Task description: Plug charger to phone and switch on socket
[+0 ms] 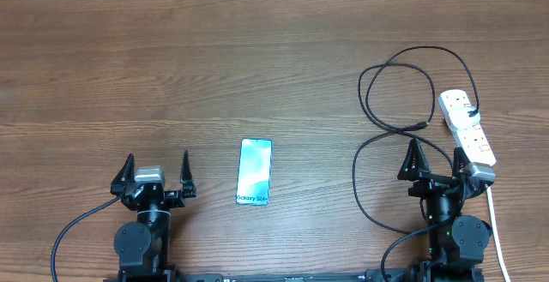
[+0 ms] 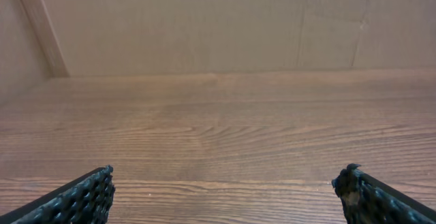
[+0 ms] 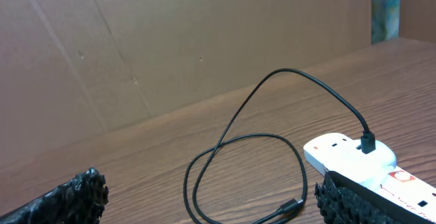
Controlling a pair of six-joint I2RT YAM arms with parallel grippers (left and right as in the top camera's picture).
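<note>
wooden table (image 1: 257,51) carries the phone (image 1: 255,171) screen-up between the arms; charger (image 3: 283,70) loops from the socket (image 1: 469,129) at right. left claw (image 1: 157,167) and right claw (image 1: 435,157) spread, empty.

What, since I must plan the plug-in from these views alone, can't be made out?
1. Socket switches: overhead, too small to read on or off; near end covered by the right gripper; right wrist view cuts it at the edge.
2. Phone port: overhead, too small; absent from both wrist views.
3. Charger tip: tiny overhead, blurred in the right wrist view.
</note>
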